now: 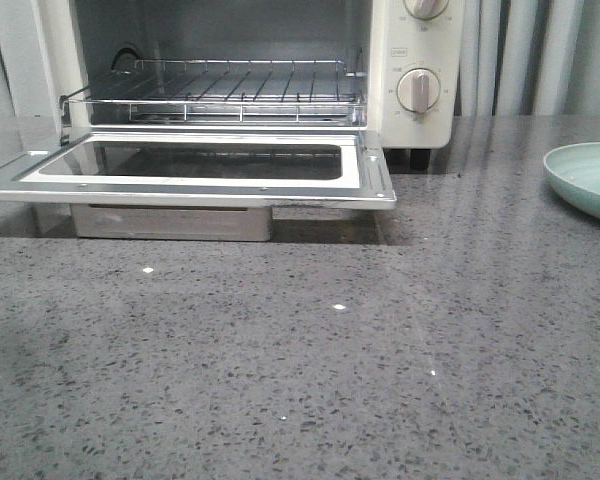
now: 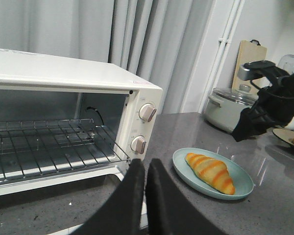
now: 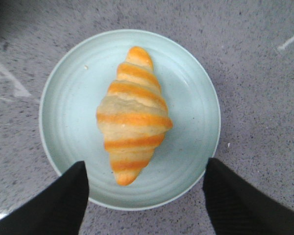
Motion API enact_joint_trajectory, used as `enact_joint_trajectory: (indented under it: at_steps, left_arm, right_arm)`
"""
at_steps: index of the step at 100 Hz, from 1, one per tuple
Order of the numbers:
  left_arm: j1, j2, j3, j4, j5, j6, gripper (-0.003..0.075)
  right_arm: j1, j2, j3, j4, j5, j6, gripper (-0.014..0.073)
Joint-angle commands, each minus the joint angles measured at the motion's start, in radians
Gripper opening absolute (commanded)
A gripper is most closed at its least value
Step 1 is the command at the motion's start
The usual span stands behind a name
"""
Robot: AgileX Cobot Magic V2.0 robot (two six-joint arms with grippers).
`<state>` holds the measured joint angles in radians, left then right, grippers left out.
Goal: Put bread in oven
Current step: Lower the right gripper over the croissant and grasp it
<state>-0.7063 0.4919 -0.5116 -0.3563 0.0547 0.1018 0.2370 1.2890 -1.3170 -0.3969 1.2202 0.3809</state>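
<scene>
Straight ahead on a grey speckled countertop (image 1: 310, 370) stands the cream-white oven (image 1: 420, 70), its glass-window door (image 1: 195, 165) dropped flat and open toward the viewer. Inside, a wire rack (image 1: 230, 95) sits level and holds nothing. Two round knobs (image 1: 418, 90) run down the right panel. At the far right edge of the front view, part of a pale green plate (image 1: 585, 175) shows on the counter, well apart from the oven.

Seen from the right wrist, the bread (image 3: 133, 115) lies in the middle of that plate (image 3: 63, 112): a golden-orange croissant shape with paler cream stripes and tapered ends. The right gripper (image 3: 144, 188) hangs above it with its two dark fingers (image 3: 63, 196) spread wide, one near each side of the plate's rim, holding nothing and not touching the bread.

Seen from the left wrist, the left gripper (image 2: 146, 196) has its fingers pressed together with nothing between them, near the front of the oven (image 2: 63, 73). Beyond it, the bread (image 2: 210, 171) rests on the plate (image 2: 245, 181) to the oven's knob side, with the right arm (image 2: 269, 103) raised above. Grey curtains (image 2: 137, 39) hang behind.
</scene>
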Motion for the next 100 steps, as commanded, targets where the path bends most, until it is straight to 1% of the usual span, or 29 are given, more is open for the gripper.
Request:
enact_joint_trajectory:
  at_steps: [1, 14, 31, 59, 64, 85, 100]
  left_arm:
    - [0.002, 0.002, -0.028, 0.002, -0.04, 0.003, -0.0022]
    - [0.002, 0.002, -0.028, 0.003, -0.036, 0.003, -0.0022]
    - [0.002, 0.002, -0.028, 0.011, -0.036, 0.003, -0.0022]
    - [0.002, 0.002, -0.028, 0.011, -0.036, 0.003, -0.0022]
    - [0.002, 0.002, -0.028, 0.013, -0.036, 0.003, -0.0022]
    - [0.002, 0.002, -0.028, 0.017, -0.036, 0.003, -0.0022]
    - [0.002, 0.002, -0.028, 0.017, -0.041, 0.003, -0.0022]
  right_arm:
    - [-0.026, 0.035, -0.038, -0.041, -0.018, -0.009, 0.0452]
    - [-0.072, 0.109, -0.038, 0.002, -0.027, -0.019, 0.0452]
    - [-0.118, 0.167, -0.038, 0.053, -0.075, -0.048, 0.0452]
    - [-0.131, 0.235, -0.038, 0.063, -0.144, -0.055, 0.0451]
    - [-0.131, 0.249, -0.038, 0.063, -0.149, -0.055, 0.044]
    - [-0.148, 0.287, -0.038, 0.063, -0.154, -0.055, 0.0328]
    - [-0.158, 0.296, -0.038, 0.063, -0.147, -0.055, 0.0316]
